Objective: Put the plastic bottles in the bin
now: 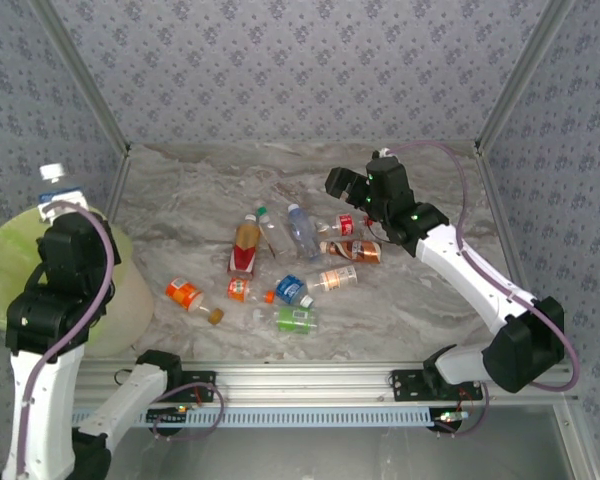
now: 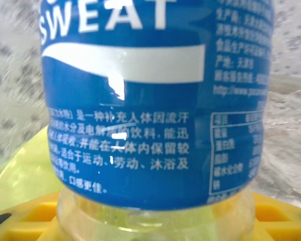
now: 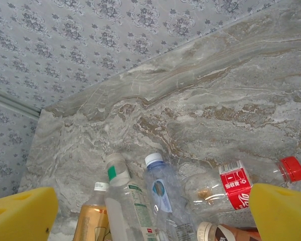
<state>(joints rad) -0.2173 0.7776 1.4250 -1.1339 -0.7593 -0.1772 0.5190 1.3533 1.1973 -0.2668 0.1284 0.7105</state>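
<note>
Clamped in left gripper [image 2: 150,221]: blue bottle [image 2: 140,125], top cropped, hiding most of bin [image 2: 20,170]. Right gripper [image 3: 150,216] agape, half cropped at frame corners.

Glossy clear plastic bottles [image 1: 302,232], matt marbled table [image 1: 420,315]

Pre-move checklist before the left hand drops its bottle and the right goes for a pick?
1. Left hand gripping blue-label bottle: ok.
2. Bottle centred over bin opening: cannot tell.
3. Right hand open: ok.
4. Red-label bottle centred between right fingers: not ok, lies beside one.
5. Arms well apart: ok.
</note>
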